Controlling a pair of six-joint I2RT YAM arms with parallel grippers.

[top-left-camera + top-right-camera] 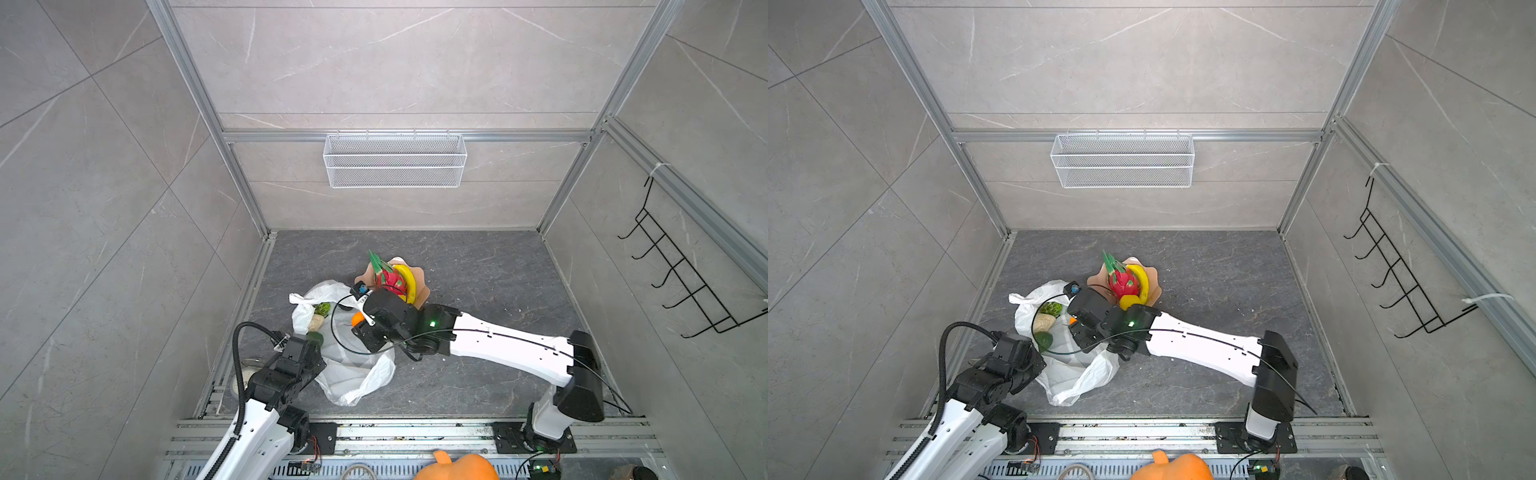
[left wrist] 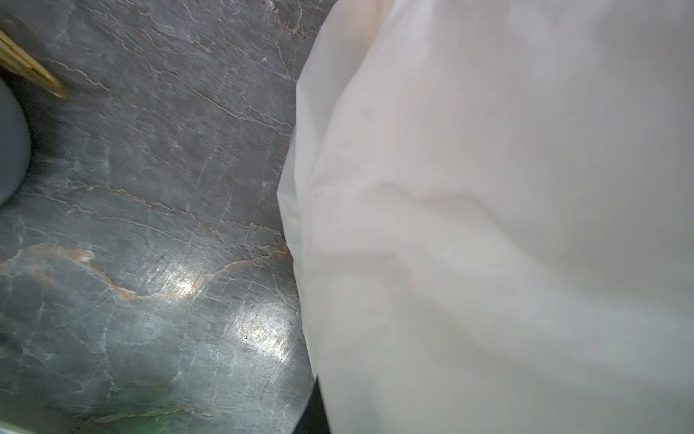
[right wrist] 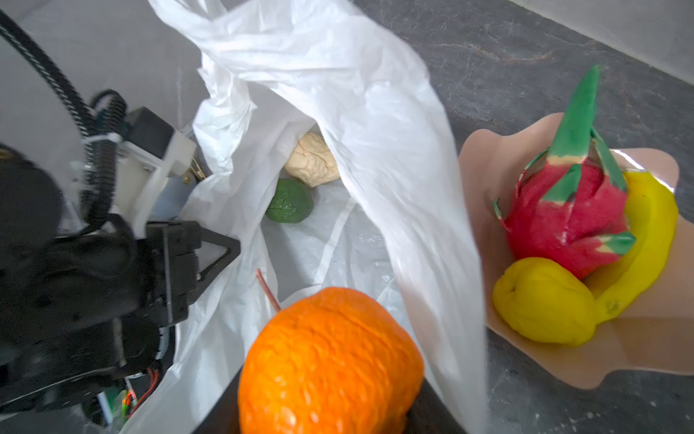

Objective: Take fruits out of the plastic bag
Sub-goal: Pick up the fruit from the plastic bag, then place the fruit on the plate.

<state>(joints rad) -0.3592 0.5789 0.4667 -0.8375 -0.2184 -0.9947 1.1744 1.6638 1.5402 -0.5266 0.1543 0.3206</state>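
The plastic bag lies open left of table centre. The left gripper, jaws closed, appears to pinch the bag's 9 o'clock rim, probably to keep the mouth spread. The peach bowl, at the bag's 1 o'clock, holds the dragon fruit, banana and lemon. The right gripper, jaws clamped on the orange, holds it over the mouth. The beige piece and green piece lie inside, toward 11 o'clock.

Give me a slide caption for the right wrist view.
Right gripper holds a round orange toy fruit over the crinkly white plastic bag, beside a peach scalloped bowl.
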